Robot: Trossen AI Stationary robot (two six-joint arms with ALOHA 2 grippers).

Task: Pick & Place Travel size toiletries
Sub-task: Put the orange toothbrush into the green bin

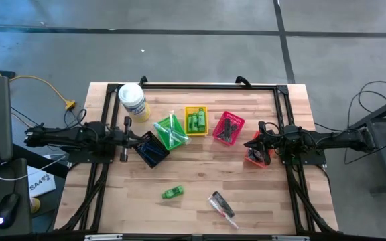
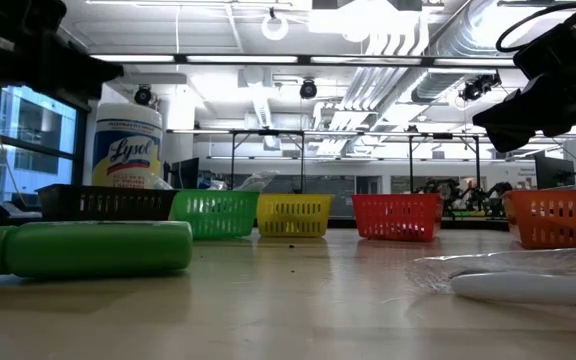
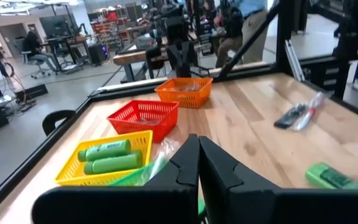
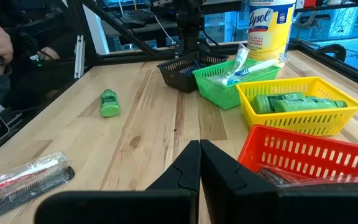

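Low view: green mini bottle (image 2: 98, 248) lies right up front on the surface, w/ a wrapped white item (image 2: 528, 285) beside it, too blurry to ID. From above, that bottle sits loose at the near edge next to a bagged comb (image 1: 222, 207). Further back is the basket row: black (image 1: 151, 150), green (image 1: 171, 131) holding clear tubes, yellow (image 1: 196, 121) w/ more green bottles, red (image 1: 228, 128), orange (image 1: 256, 155) half hidden under the right arm. Left claw (image 3: 198, 163) pinched together, empty, over the black basket; right claw (image 4: 200, 163) also together, empty, by the orange one. Lysol tub (image 1: 132, 100) at the back.
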